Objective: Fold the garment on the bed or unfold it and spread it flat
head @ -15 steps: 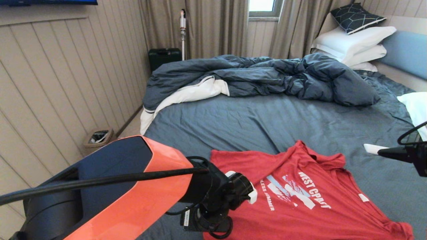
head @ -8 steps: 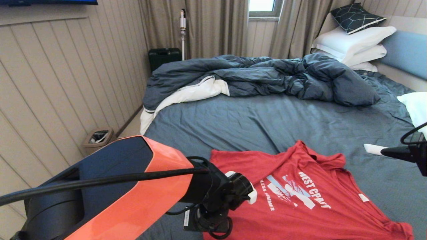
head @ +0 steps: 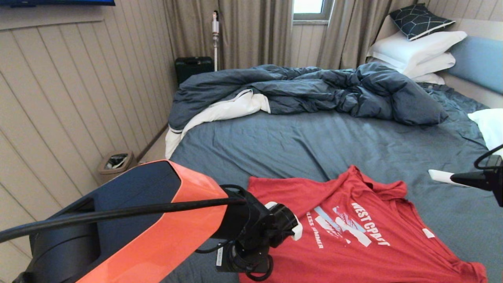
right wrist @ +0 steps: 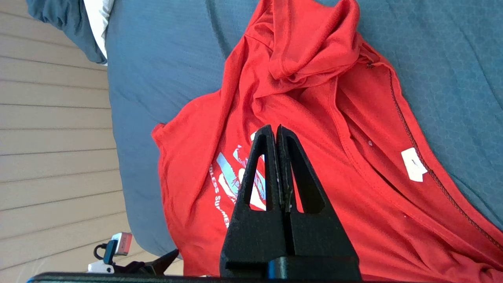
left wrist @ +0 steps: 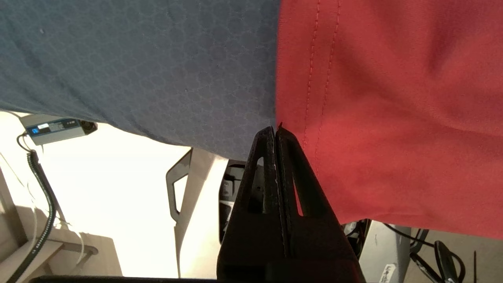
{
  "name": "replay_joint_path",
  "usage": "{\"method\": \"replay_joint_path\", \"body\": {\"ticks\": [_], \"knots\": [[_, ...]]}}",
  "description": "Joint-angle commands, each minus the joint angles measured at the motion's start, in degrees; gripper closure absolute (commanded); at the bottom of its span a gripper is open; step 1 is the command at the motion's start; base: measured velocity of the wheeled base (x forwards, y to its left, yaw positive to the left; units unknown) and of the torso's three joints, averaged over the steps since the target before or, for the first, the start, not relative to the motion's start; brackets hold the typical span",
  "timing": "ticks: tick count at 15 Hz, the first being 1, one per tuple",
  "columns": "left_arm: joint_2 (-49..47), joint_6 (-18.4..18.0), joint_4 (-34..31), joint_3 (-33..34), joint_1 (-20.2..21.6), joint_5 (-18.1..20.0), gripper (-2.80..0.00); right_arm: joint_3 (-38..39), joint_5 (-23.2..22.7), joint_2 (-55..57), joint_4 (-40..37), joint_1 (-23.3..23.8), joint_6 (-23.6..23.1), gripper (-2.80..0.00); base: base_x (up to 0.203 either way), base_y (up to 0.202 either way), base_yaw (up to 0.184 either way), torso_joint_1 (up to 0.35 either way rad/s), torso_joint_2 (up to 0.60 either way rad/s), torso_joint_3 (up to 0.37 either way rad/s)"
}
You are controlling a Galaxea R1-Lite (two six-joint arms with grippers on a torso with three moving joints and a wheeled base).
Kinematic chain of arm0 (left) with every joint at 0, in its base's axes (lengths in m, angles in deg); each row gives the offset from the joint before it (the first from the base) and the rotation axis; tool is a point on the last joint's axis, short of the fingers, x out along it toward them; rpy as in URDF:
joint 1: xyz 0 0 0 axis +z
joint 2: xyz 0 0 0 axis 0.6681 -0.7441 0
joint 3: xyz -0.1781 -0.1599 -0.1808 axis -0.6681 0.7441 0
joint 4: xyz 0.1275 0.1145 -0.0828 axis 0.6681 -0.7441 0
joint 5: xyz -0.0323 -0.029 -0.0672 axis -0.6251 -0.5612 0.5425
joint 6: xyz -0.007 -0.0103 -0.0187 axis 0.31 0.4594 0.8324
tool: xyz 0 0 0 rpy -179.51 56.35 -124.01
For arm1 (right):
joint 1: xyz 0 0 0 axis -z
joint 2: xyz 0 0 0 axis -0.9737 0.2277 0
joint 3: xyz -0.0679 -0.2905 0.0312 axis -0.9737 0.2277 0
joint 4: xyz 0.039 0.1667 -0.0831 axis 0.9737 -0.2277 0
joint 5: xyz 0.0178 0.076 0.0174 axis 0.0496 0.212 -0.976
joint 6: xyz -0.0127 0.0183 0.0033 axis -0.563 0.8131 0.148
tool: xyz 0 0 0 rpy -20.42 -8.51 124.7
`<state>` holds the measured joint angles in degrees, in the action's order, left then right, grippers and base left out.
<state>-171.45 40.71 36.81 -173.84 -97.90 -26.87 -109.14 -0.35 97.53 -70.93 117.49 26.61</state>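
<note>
The garment (head: 353,236), a red T-shirt with white "WEST COAST" lettering, lies print-up and slightly rumpled on the near part of the bed (head: 294,145). My left gripper (left wrist: 276,129) is at the garment's (left wrist: 393,118) stitched hem corner by the bed's near edge. It is shut, with a sliver of red cloth showing between its tips. In the head view the left wrist hides those fingers. My right gripper (head: 436,174) hovers shut and empty over the sheet to the right of the collar. In its own view the right gripper (right wrist: 277,129) stands above the garment (right wrist: 314,78).
A rumpled dark blue duvet (head: 314,90) lies across the far half of the bed. White pillows (head: 416,51) are stacked at the headboard and another pillow (head: 489,125) sits at the right edge. A panelled wall and a waste bin (head: 116,161) are to the left.
My left gripper has closed at the garment's hem corner. The right gripper has drifted slightly to the right. The garment lies as before.
</note>
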Motion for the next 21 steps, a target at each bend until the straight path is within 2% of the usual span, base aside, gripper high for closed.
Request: {"method": "replay_joint_path", "body": {"ticks": [1,5,8,10,12,14,16,17,18,20,21], "knots": [[0.14,0.59,-0.24,-0.03,0.05,-0.12,0.0,0.01,-0.29,-0.05,-0.05,0.04,0.07,0.0,0.0,0.0,0.0,0.0,0.0,0.0],[5.75,1.48,-0.53,0.74,0.87,0.65,0.0,1.05,-0.62,-0.4,-0.13,-0.49,-0.1,0.0,0.0,0.0,0.0,0.0,0.0,0.0],[17.99,1.0,-0.67,3.83,1.34,0.06,0.0,2.63,-0.59,-5.79,-0.58,-1.22,-0.12,0.0,0.0,0.0,0.0,0.0,0.0,0.0],[28.28,0.0,-0.5,8.36,2.12,-0.22,0.0,6.95,-0.44,-12.37,-0.53,-2.35,-0.31,0.0,0.0,0.0,0.0,0.0,0.0,0.0],[38.85,-0.68,-0.08,15.94,3.66,-0.68,0.0,13.14,-0.03,-19.49,-0.59,-4.0,-0.6,0.0,0.0,0.0,0.0,0.0,0.0,0.0],[50.07,-1.56,2.18,26.94,5.24,-1.93,0.0,19.86,0.85,-27.35,-0.62,-5.07,-1.32,0.0,0.0,0.0,0.0,0.0,0.0,0.0],[62.8,-3.8,5.75,37.5,7.8,-4.52,0.0,24.7,5.43,-35.94,-1.77,-6.84,-4.55,0.0,0.0,0.0,0.0,0.0,0.0,0.0],[69.13,-4.79,6.8,41.62,9.93,-5.52,0.0,25.57,9.3,-40.21,-5.05,-8.58,-7.03,0.0,0.0,0.0,0.0,0.0,0.0,0.0],[74.94,-5.59,7.02,44.88,12.72,-6.29,0.0,25.5,12.46,-43.95,-11.54,-11.46,-9.49,0.0,0.0,0.0,0.0,0.0,0.0,0.0],[85.48,-6.57,5.04,50.19,17.41,-7.83,0.0,22.91,15.52,-50.08,-28.03,-19.17,-12.55,0.0,0.0,0.0,0.0,0.0,0.0,0.0],[90.11,-6.87,3.83,52.92,18.65,-9.15,0.0,22.58,16.21,-53.39,-31.61,-21.71,-13.19,0.0,0.0,0.0,0.0,0.0,0.0,0.0]]}}
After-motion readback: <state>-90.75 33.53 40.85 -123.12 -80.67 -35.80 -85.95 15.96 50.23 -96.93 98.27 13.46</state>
